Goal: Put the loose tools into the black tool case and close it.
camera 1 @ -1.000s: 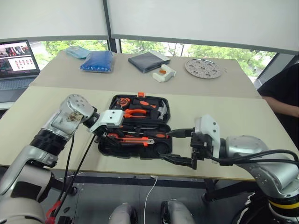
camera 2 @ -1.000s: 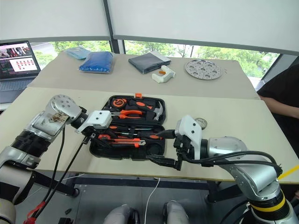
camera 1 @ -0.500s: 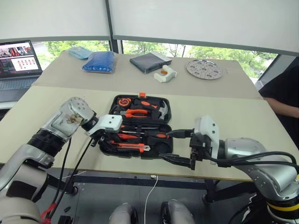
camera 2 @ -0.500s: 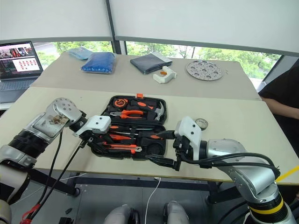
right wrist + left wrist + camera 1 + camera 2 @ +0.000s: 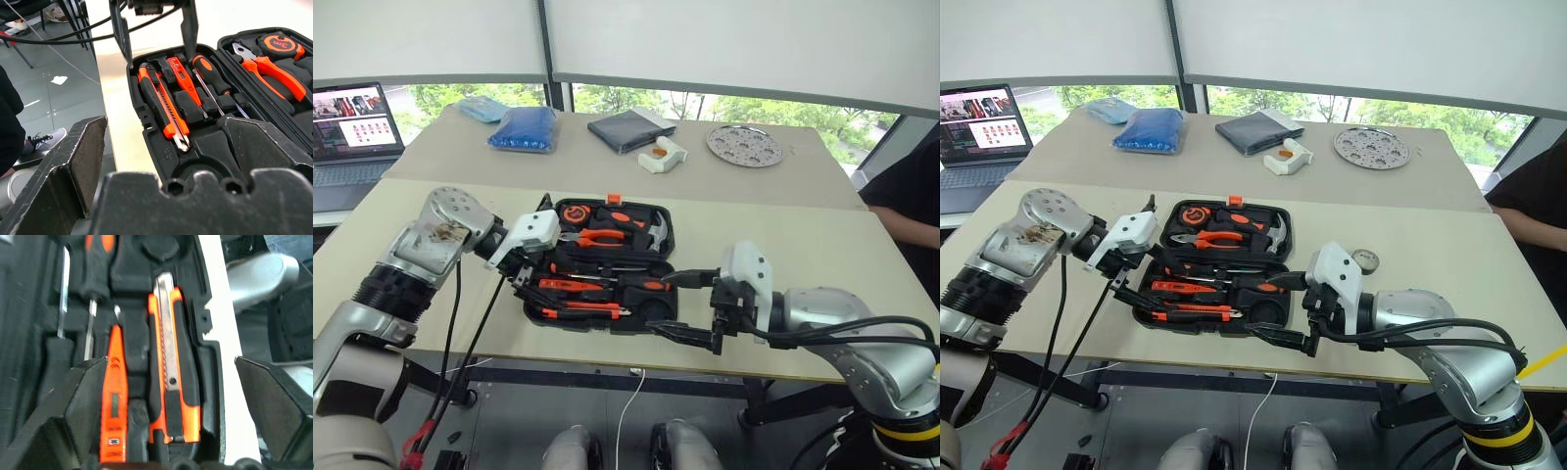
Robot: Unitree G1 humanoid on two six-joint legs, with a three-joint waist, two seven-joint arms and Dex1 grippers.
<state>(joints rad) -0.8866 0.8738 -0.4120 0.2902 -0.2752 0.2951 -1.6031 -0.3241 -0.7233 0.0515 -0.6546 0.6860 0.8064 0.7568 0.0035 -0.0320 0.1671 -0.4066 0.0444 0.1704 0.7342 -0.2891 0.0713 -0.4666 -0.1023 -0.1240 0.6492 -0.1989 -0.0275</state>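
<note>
The black tool case [image 5: 603, 262] is lying open on the near table [image 5: 803, 245], its far half holding the pliers [image 5: 603, 236], the tape measure [image 5: 573, 211] and the hammer [image 5: 655, 231]. In the near half, the utility knife [image 5: 172, 377] is sitting in the recess closest to the near edge, with the thin orange tester screwdriver [image 5: 114, 404] just beside it and a larger screwdriver [image 5: 211, 81] next along, each lying flat in its own slot.

The left gripper [image 5: 524, 281] is hovering over the left end of the case, its two fingers spread apart with nothing between them, the knife and tester lying just below. The right gripper [image 5: 690, 307] is hanging at the near right corner of the case, jaws standing wide and holding nothing; one finger is reaching over the case's right end and the other is sitting out past the table's near edge.

On the far table a laptop [image 5: 350, 122] is sitting at the left, then a blue bag [image 5: 524, 128], a dark flat pouch [image 5: 625, 130] and a round metal plate [image 5: 744, 144] to the right.
</note>
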